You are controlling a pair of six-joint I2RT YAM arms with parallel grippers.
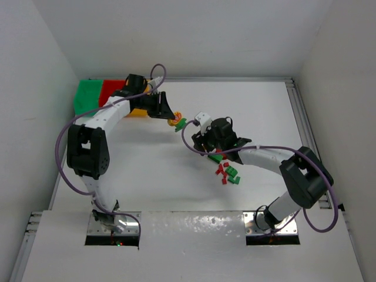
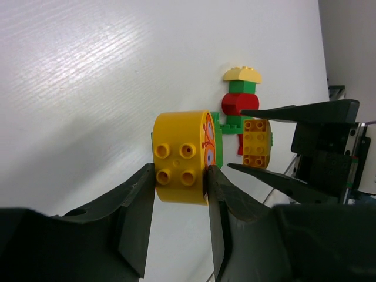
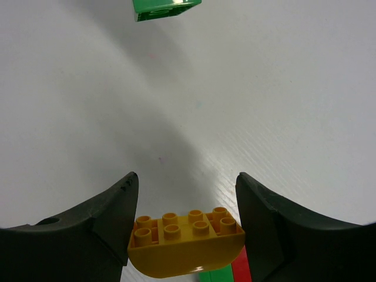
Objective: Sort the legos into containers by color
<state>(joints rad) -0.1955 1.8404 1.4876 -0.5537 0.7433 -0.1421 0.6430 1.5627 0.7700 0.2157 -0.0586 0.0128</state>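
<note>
My left gripper (image 1: 171, 119) is shut on a round yellow lego (image 2: 181, 157) with a green lego (image 2: 218, 138) stuck to its far side, right of the yellow-orange bin (image 1: 138, 111). The green bin (image 1: 88, 97) and the red bin (image 1: 111, 91) stand beside it. My right gripper (image 3: 187, 179) is shut lengthwise on a curved yellow-orange lego (image 3: 185, 247), just right of the left gripper (image 2: 181, 183). This lego also shows in the left wrist view (image 2: 257, 143). Several red and green legos (image 1: 227, 171) lie below the right gripper (image 1: 200, 141).
A small stack of yellow, green and red bricks (image 2: 241, 94) stands on the table under the right gripper. The left gripper's green brick (image 3: 166, 7) is ahead of the right gripper. White walls enclose the table on the left, back and right.
</note>
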